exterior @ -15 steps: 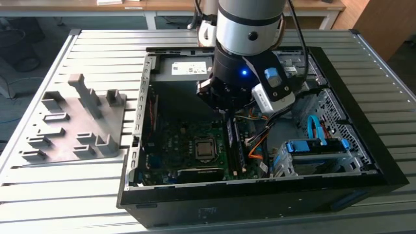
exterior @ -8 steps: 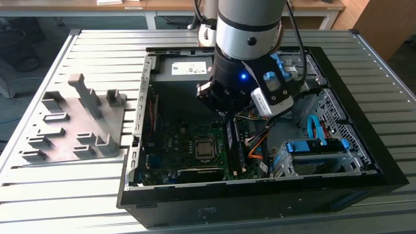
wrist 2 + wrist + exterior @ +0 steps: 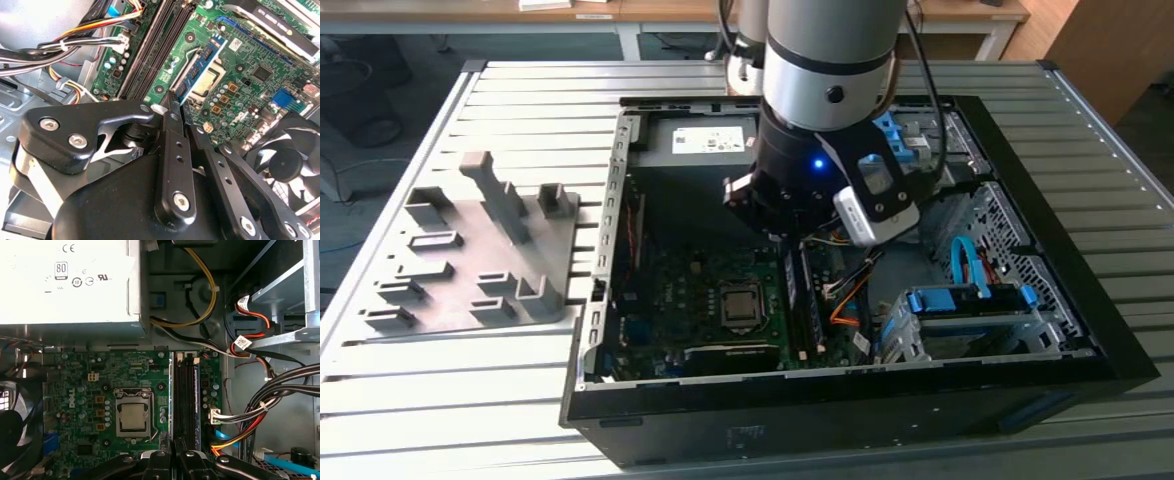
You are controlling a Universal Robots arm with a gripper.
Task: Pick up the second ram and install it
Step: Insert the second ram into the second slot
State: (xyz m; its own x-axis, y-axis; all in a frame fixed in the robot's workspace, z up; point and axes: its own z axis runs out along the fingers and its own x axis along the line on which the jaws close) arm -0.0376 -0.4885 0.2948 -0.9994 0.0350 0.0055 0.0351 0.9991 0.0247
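Lying on its side on a grey metal tabletop with long grooves, a black computer case is sitting wide open, and wooden desks are standing behind it in the room. A grey holder block is resting on the tabletop at the exterior view's left, apart from the case. The robot arm is hanging over the open case, and its gripper is pointing down just above the long memory slots. In the second wrist view its two black fingers are sitting close together with just a thin gap, and they are holding a blue ram stick at their tips. The second ram is hanging in the fingers above those slots, right beside the silver chip socket on the green board. It is looking like a thin blue strip with dark chips, so I can tell it clearly from the dark slots around it. A big white sticker with small dark marks is sitting on the silver power box. White letters are showing on the green board, and a little white tag is hanging on the red and black wires. A black fan is sitting at the board's edge, and blue clips are sitting on the drive cage at the exterior view's right.
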